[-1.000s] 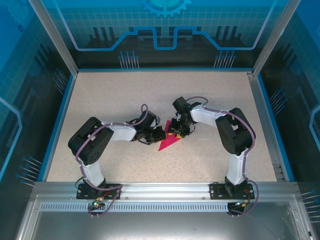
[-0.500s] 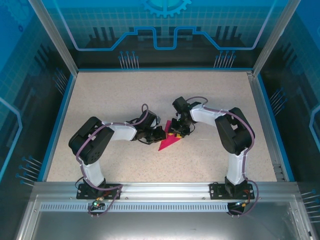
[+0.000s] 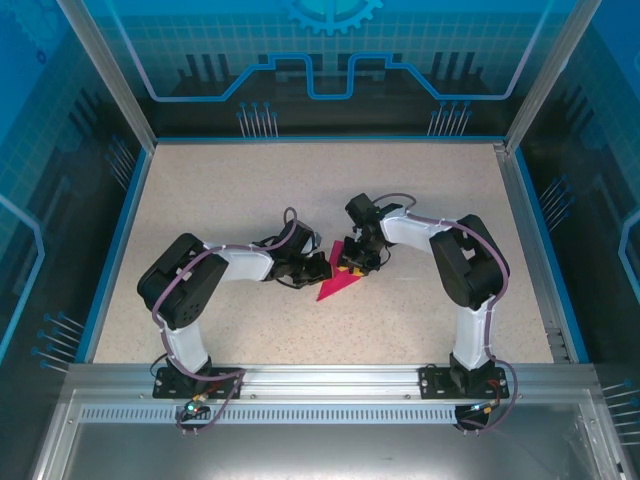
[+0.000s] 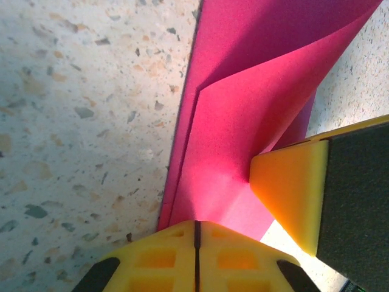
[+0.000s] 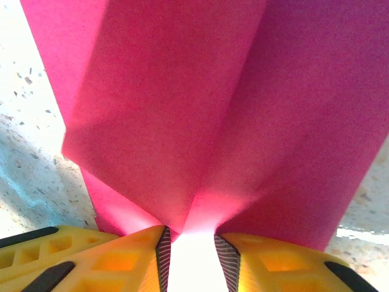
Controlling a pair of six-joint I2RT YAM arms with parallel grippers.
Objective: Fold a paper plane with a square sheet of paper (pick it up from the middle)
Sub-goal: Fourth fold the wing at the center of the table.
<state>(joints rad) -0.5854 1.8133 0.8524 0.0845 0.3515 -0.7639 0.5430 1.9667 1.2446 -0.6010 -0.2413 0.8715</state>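
Observation:
The magenta-pink sheet of paper (image 3: 334,283) lies folded into a pointed shape at the middle of the table, its tip toward the near left. My left gripper (image 3: 322,268) is at its left edge. In the left wrist view its yellow jaws (image 4: 196,227) are pressed together on the paper's (image 4: 243,109) near edge, where a crease begins. My right gripper (image 3: 352,265) comes in from the right, and one of its fingers (image 4: 292,188) touches the raised flap. In the right wrist view its jaws (image 5: 189,236) stand a little apart, with a raised fold of the paper (image 5: 182,121) at the tips.
The speckled table (image 3: 220,190) has a blue rim on three sides, with metal posts and glass walls (image 3: 330,60) behind. A metal rail (image 3: 320,380) with both arm bases runs along the near edge. Both forearms meet over the paper.
In the top view both arms and the paper keep their places; no shift is visible.

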